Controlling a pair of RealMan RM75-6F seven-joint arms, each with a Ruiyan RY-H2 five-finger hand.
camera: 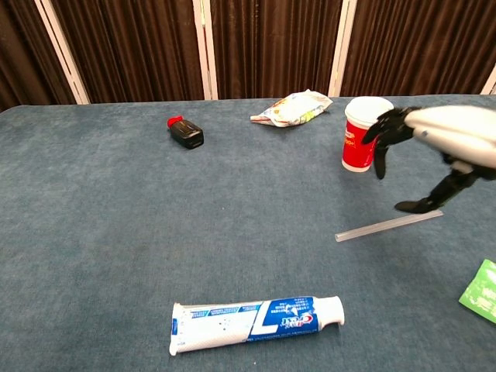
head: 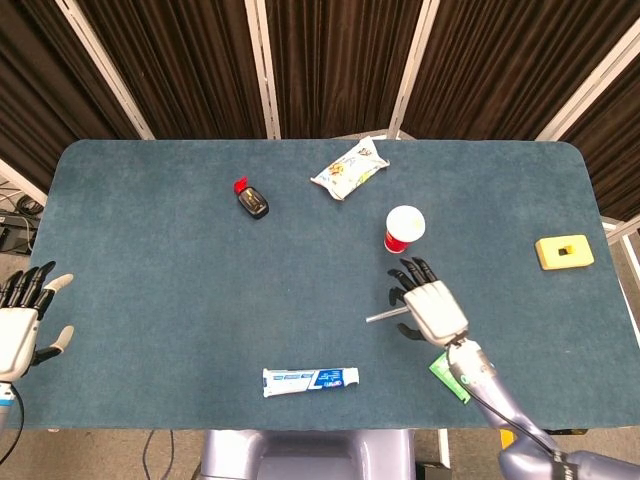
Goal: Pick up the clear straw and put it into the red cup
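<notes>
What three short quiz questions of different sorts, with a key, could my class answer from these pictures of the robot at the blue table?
1. True or false: the clear straw already stands in the red cup.
2. Which hand is above the straw? A) right hand B) left hand
3. Fill in: the toothpaste tube lies nearest the table's ____ edge.

Key
1. False: it lies flat on the table, apart from the cup.
2. A: open, fingers spread over it; the left hand waits at the table's side.
3. Front, the robot's own side.
</notes>
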